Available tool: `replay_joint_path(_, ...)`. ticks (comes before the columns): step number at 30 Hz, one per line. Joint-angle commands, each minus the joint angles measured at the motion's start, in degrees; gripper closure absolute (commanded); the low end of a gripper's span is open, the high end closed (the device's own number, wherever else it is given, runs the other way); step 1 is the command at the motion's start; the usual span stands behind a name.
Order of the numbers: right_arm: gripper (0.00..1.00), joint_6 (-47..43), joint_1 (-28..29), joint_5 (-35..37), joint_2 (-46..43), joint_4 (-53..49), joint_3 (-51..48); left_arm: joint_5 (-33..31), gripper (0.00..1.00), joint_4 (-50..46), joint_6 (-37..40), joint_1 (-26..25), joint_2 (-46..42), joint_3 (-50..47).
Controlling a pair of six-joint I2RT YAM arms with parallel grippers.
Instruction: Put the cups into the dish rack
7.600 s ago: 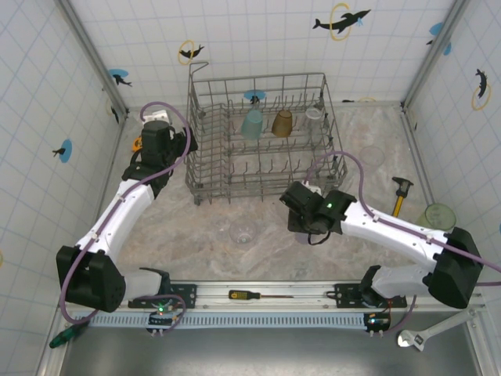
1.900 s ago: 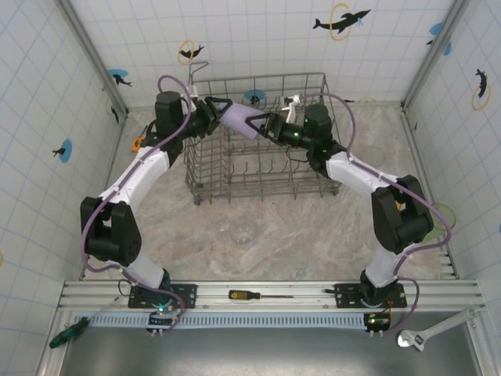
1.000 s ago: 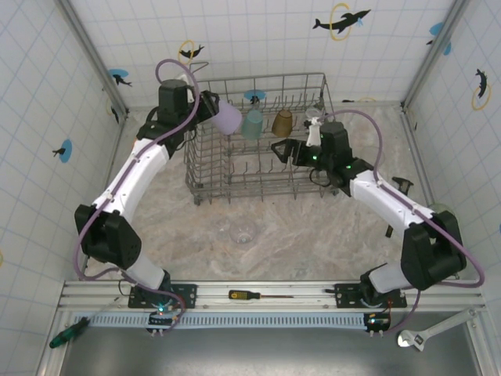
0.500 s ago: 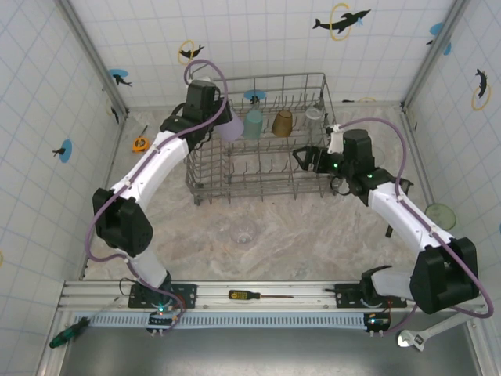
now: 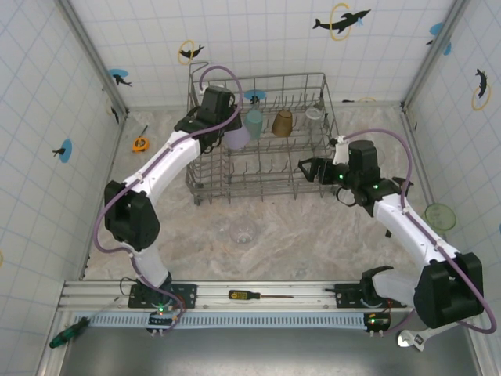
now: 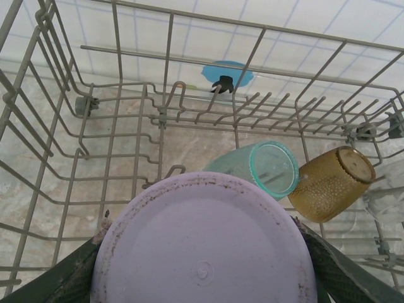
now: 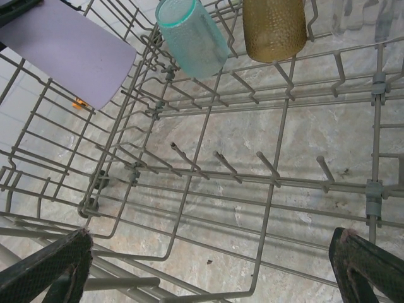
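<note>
Over the back-left part of the dish rack (image 5: pixel 262 184), the overhead view has the left gripper (image 5: pixel 227 125) clasping the lavender cup (image 5: pixel 239 138) by its sides. The jaws are part-way spread to the cup's width. The cup sits just beside the teal cup (image 5: pixel 253 123), with the amber cup (image 5: pixel 282 122) and a clear cup (image 5: pixel 314 116) further along the same back row.

The left wrist view adds the grip itself: the lavender cup's round base (image 6: pixel 202 252) faces the camera, and a dark finger (image 6: pixel 60 281) presses against its wall on either side. Beyond it the teal cup (image 6: pixel 265 167) and the amber cup (image 6: pixel 331 183) lean side by side on the tines. I cannot tell whether the lavender cup rests on the wires.

From the right wrist the lavender cup (image 7: pixel 69 47) is seen side-on and tilted, above the rack's wires (image 7: pixel 271 183). The right gripper (image 7: pixel 211 271) is spread as wide as it goes and holds nothing — it hovers at the rack's near right side (image 5: pixel 307 169).

The overhead view also takes in the table: another clear cup (image 5: pixel 242 231) lies in front of the rack, a pale green cup (image 5: pixel 440 215) sits by the right wall, and an orange tape measure (image 5: pixel 139 143) lies to the left.
</note>
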Motion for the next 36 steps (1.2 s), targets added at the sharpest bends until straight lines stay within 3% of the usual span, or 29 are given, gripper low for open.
replay_joint_path(1,0.00,0.4,-0.4,-0.8,-1.9,0.9,-0.5,-1.4,1.00,-0.6,0.2,-0.1,1.5,3.7)
replay_joint_path(28,0.00,4.0,-0.5,-0.7,-1.6,5.4,-3.2,-3.1,1.00,1.6,-0.6,-2.3,9.5,0.3)
replay_joint_path(32,0.00,4.1,-0.5,-1.1,-0.7,5.8,-2.5,-3.7,0.87,3.2,-1.4,-2.4,9.6,-1.6)
replay_joint_path(36,0.00,5.4,-0.5,-1.7,-0.2,7.9,-2.7,-3.0,0.60,3.7,-2.5,-2.3,9.6,-2.1)
